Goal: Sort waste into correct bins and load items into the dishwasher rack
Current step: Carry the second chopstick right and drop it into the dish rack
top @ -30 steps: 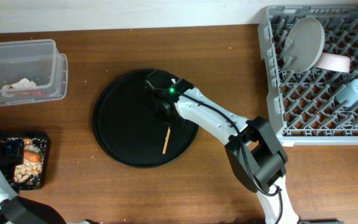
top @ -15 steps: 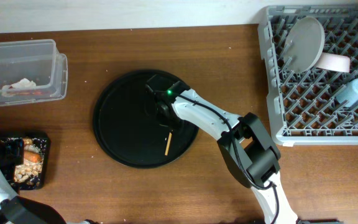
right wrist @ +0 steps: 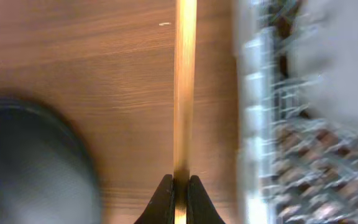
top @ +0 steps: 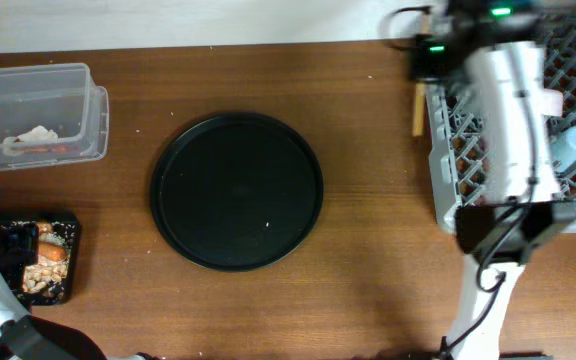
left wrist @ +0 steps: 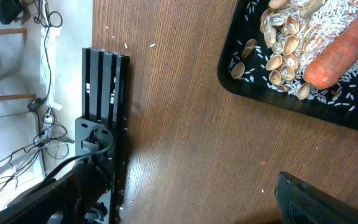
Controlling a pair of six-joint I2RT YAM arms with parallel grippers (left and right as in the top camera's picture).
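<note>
My right gripper [top: 420, 75] is shut on a thin wooden chopstick [top: 418, 110], which hangs over the table just left of the grey dishwasher rack [top: 448, 190]. In the right wrist view the chopstick [right wrist: 184, 87] runs straight up from the closed jaws of the right gripper [right wrist: 180, 186], with the blurred rack [right wrist: 260, 124] beside it. A light-blue cup [top: 573, 148] lies in the rack. My left gripper [left wrist: 179, 214] is open above bare table, beside the black container [left wrist: 241, 81] holding rice and nut scraps [left wrist: 291, 43] and a carrot [left wrist: 347, 50].
The round black tray [top: 236, 190] lies mid-table with nothing on it. A clear tub [top: 78, 80] at the far left holds a white tissue [top: 36, 133] and a red wrapper [top: 43, 149]. The black container [top: 68, 225] sits below it.
My right gripper closed on the chopstick on the black tray, lifted it and carried it up and right to the rack's left edge. The left arm has not moved.
</note>
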